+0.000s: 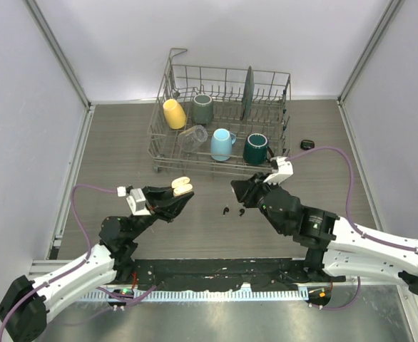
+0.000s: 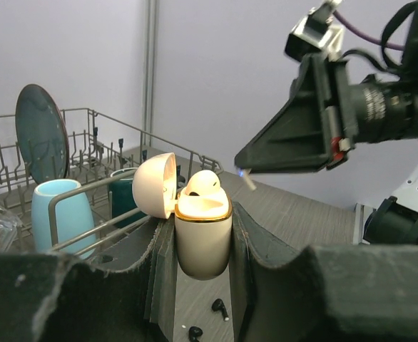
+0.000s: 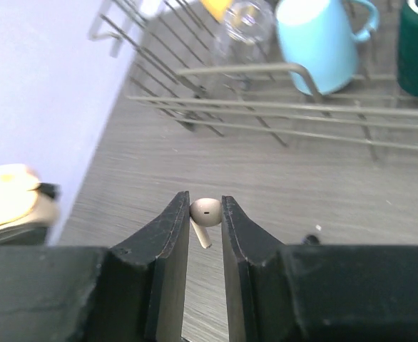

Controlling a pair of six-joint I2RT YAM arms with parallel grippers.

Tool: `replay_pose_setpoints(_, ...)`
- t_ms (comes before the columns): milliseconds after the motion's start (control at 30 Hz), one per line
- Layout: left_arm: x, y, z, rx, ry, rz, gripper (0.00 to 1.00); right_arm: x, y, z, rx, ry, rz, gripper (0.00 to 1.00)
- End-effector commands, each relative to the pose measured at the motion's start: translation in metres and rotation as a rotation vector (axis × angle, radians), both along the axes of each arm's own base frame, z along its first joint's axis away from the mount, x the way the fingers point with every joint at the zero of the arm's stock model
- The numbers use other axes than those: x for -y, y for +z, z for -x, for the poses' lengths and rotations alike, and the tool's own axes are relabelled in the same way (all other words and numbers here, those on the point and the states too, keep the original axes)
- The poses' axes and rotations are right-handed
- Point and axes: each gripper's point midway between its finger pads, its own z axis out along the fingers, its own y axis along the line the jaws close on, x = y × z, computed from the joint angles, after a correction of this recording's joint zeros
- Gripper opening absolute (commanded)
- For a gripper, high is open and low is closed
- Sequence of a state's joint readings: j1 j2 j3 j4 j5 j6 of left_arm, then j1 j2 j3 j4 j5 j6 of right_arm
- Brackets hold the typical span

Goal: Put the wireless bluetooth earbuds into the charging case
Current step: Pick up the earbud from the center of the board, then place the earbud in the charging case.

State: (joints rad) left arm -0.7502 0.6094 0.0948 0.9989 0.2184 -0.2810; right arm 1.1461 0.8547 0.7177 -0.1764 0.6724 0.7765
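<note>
My left gripper [image 1: 182,197] is shut on a cream charging case [image 2: 202,242], held upright above the table with its lid [image 2: 155,184] open to the left. One cream earbud [image 2: 202,183] sits in the case. My right gripper [image 3: 205,206] is shut on a second cream earbud [image 3: 207,211], stem pointing down, a short way right of the case and apart from it. In the left wrist view that stem [image 2: 248,182] pokes out under the right gripper's tip. Two black earbuds [image 1: 225,211] [image 1: 239,211] lie on the table between the grippers, below them.
A wire dish rack [image 1: 162,153] stands behind, holding a yellow mug [image 1: 174,113], a grey mug [image 1: 202,108], a clear glass [image 1: 193,137], a light blue mug [image 1: 222,144], a dark green mug [image 1: 255,149] and a dark plate [image 1: 247,92]. A small black case [image 1: 307,144] lies right of the rack.
</note>
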Motion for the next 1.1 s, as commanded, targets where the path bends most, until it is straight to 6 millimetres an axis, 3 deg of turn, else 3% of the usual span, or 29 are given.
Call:
replay_pose_setpoints(0, -0.004, 0.027, 0.001, 0.059, 0.008, 0.064, 0.00, 0.000, 0.062, -0.001, 0.205, -0.041, -0.152, 0.01)
replay_pose_setpoints(33, -0.003, 0.029, 0.001, 0.062, 0.002, 0.065, 0.00, -0.005, 0.079, 0.005, 0.255, -0.015, -0.197, 0.01)
replay_pose_setpoints(100, -0.002, 0.029, 0.001, 0.060, -0.003, 0.064, 0.00, -0.009, 0.087, 0.010, 0.295, 0.010, -0.232, 0.01)
replay_pose_setpoints(133, -0.002, 0.031, 0.001, 0.063, -0.004, 0.071, 0.00, -0.011, 0.103, 0.015, 0.339, 0.026, -0.282, 0.01)
replay_pose_setpoints(467, 0.006, 0.031, 0.008, 0.075, -0.057, 0.052, 0.00, -0.047, 0.141, 0.029, 0.458, 0.129, -0.393, 0.01)
replay_pose_setpoints(900, 0.015, 0.031, 0.013, 0.099, -0.106, 0.016, 0.00, -0.097, 0.149, 0.047, 0.484, 0.293, -0.404, 0.01)
replay_pose_setpoints(1067, 0.015, 0.032, 0.013, 0.106, -0.106, 0.014, 0.00, -0.112, 0.143, 0.052, 0.468, 0.327, -0.386, 0.01)
